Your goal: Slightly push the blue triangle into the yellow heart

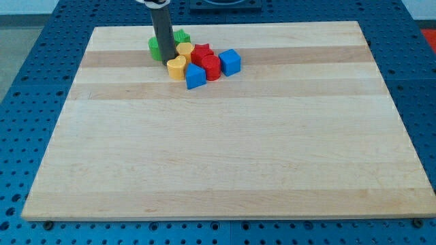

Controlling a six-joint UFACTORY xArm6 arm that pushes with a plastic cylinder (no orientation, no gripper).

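Note:
The yellow heart (pixel 176 68) lies in a tight cluster near the view's top left of the wooden board (pixel 225 156). The blue triangle (pixel 195 77) sits against the heart's lower right side, touching it. My tip (pixel 165 60) rests on the board just above and left of the yellow heart, close to it or touching it. The rod rises from there to the view's top edge. The blue triangle is on the far side of the heart from my tip.
A green block (pixel 155 47) sits left of the rod and another green block (pixel 181 35) just behind it. A second yellow block (pixel 184 49), a red star (pixel 201 51), a red block (pixel 210 67) and a blue cube (pixel 230 62) complete the cluster.

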